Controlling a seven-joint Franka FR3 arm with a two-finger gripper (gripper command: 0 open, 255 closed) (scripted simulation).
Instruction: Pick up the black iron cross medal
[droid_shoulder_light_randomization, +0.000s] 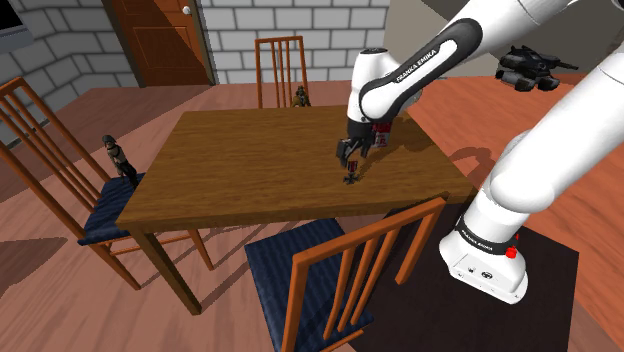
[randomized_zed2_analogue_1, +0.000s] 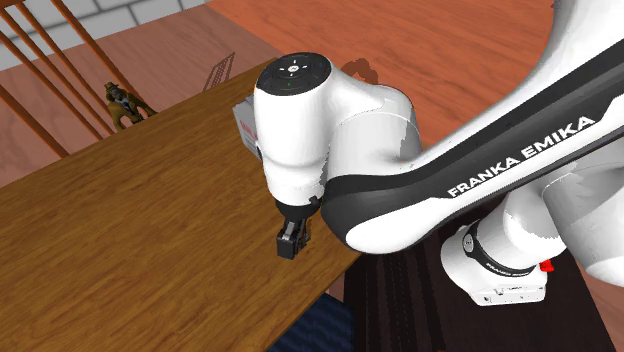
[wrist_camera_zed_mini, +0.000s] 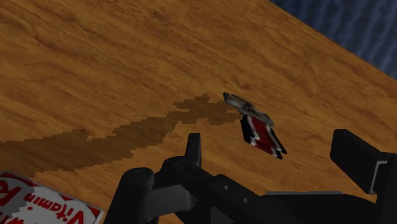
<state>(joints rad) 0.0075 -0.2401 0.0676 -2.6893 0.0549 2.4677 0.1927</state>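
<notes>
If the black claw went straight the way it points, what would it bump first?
Probably the small medal with the red ribbon, lying on the wooden table in line with the open gripper. Depth is unclear, so maybe the table beside it.

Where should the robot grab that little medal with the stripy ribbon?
Probably from straight above, pinching the medal across its narrow striped ribbon. It seems to lie flat on the table, so there is no raised part to catch from the side.
</notes>
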